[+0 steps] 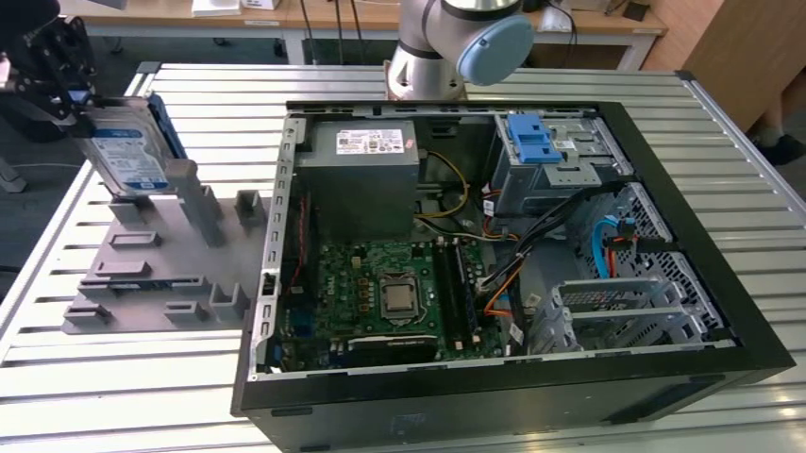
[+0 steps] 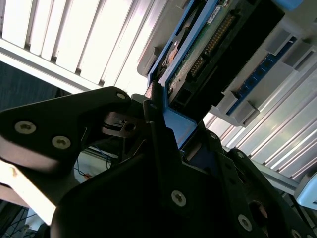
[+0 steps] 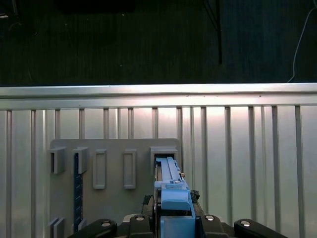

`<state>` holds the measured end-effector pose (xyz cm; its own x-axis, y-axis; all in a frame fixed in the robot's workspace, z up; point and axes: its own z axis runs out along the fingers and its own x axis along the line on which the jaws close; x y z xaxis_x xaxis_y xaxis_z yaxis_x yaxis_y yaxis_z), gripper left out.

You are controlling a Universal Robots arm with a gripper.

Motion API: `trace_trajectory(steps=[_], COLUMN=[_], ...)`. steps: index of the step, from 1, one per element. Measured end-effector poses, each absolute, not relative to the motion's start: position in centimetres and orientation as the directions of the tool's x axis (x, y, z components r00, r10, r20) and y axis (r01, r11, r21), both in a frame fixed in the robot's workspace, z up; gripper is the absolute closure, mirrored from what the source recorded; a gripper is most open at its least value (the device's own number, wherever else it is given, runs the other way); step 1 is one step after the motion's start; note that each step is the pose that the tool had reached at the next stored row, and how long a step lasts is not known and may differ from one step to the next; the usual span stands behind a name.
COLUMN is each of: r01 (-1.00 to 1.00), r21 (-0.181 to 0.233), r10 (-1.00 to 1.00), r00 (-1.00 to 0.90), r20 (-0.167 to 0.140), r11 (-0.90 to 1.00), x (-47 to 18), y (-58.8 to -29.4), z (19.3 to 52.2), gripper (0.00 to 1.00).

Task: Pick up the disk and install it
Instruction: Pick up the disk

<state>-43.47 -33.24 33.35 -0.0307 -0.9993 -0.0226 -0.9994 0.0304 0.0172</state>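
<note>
A ribbed metal bench [image 1: 139, 396] carries everything, with office desks behind it. The disk [image 1: 130, 156] stands on edge at the exterior view's left, label facing out, in a slot of the grey holder plate [image 1: 151, 283]. That upright stance leaves its top edge free to be taken from above. The hand [image 1: 78, 111] is on that top edge, and in the second wrist view its black fingers [image 2: 163, 148] look closed on the disk's blue rail. Whether the lower edge has cleared the slot is hard to judge. In the first wrist view the disk [image 3: 171, 181] appears edge-on, lined up with the end slot of the holder plate [image 3: 114, 148], so the grip seems square to the drive. Just beside the plate, toward the exterior view's right, the computer case [image 1: 504, 396] lies on its side with the cover off, so its inside is open from above. In its far corner is a blue latch on a drive bay; I take the empty metal cage at the near right to be where the drive belongs. By count: one disk, one holder plate with several empty slots, one case, one blue latch, one power supply [image 1: 365, 165], one motherboard [image 1: 377, 293] and one arm [image 1: 460, 38].
</note>
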Motion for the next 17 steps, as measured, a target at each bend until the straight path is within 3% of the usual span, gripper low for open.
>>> trace_trajectory(steps=[17], r01=[-0.999], r21=[0.017], r10=[-0.999], r00=[-0.031], r20=[-0.023], r11=[0.030], x=[-43.5], y=[-33.2], z=[34.5], gripper=[0.64])
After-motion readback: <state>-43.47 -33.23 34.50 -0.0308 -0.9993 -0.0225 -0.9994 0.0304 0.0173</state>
